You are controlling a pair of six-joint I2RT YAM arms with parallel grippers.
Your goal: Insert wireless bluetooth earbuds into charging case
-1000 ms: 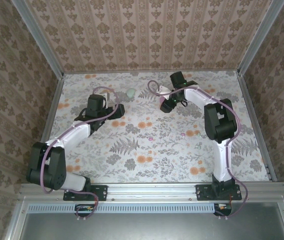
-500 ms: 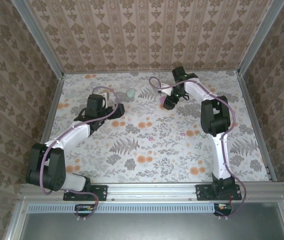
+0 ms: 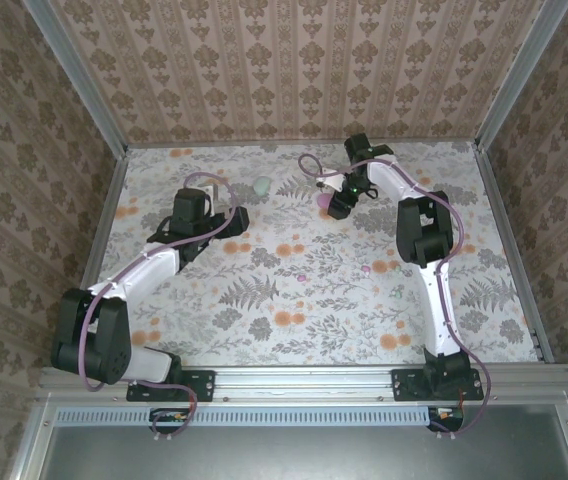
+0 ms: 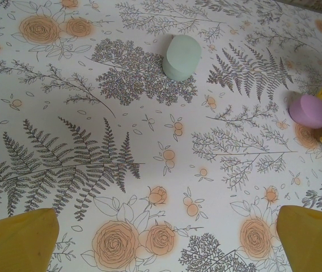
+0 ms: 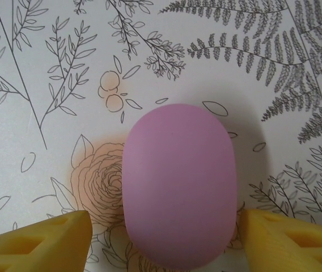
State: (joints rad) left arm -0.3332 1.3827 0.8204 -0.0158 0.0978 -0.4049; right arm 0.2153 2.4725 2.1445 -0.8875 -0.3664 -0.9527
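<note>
Left arm: stretched from the lower-left base toward the upper centre of the overhead view.
Left gripper (image 4: 166, 220): spread fully wide, nothing held, hung above the floral printed table cover (image 3: 264, 300).
Right arm: raised from the lower-right base, folded at the elbow, wrist turned left.
Right gripper (image 3: 331, 204): partly parted, set astride the smooth pink oval plastic charging case (image 5: 178, 192); a gap is seen at one finger, so nothing is clamped.
Tiny rounded pink-purple plastic earbud (image 3: 302, 277): laid mid-frame in the overhead view, well apart from both grippers.
</note>
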